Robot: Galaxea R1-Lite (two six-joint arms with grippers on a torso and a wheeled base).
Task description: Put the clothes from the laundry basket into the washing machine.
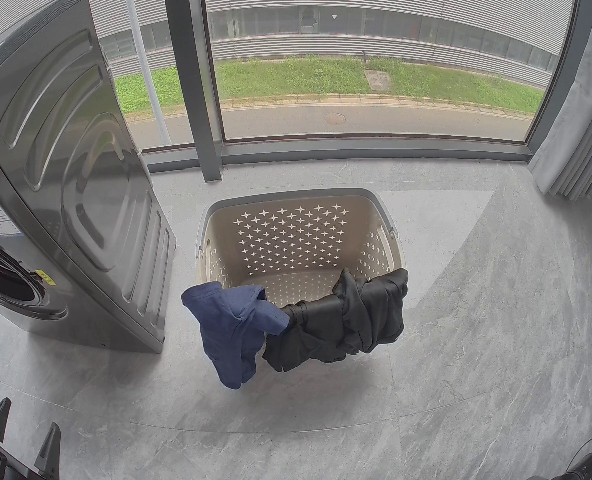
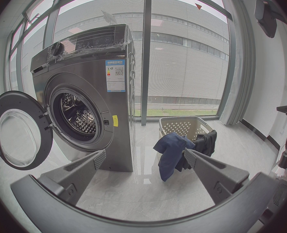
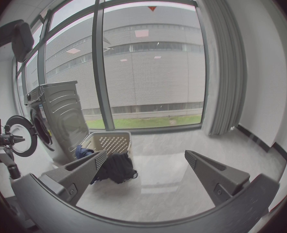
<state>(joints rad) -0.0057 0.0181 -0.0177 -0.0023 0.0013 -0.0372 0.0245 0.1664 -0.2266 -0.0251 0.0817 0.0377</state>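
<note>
A beige laundry basket [image 1: 296,235] stands on the floor ahead of me. A blue garment [image 1: 232,325] and a black garment [image 1: 342,318] hang over its near rim. The grey washing machine [image 1: 62,188] stands to the left of the basket, and its round door [image 2: 19,130] is swung open, showing the drum [image 2: 75,114]. My left gripper [image 1: 22,431] is low at the near left, open and holding nothing; its fingers [image 2: 85,160] frame the machine and basket [image 2: 184,127]. My right gripper [image 3: 143,157] is open and holds nothing, well back from the basket [image 3: 109,143].
A floor-to-ceiling window [image 1: 349,55] with a dark post [image 1: 189,75] runs behind the basket. A grey curtain [image 1: 582,121] hangs at the far right. Bare grey tile floor [image 1: 482,341] lies between me and the basket.
</note>
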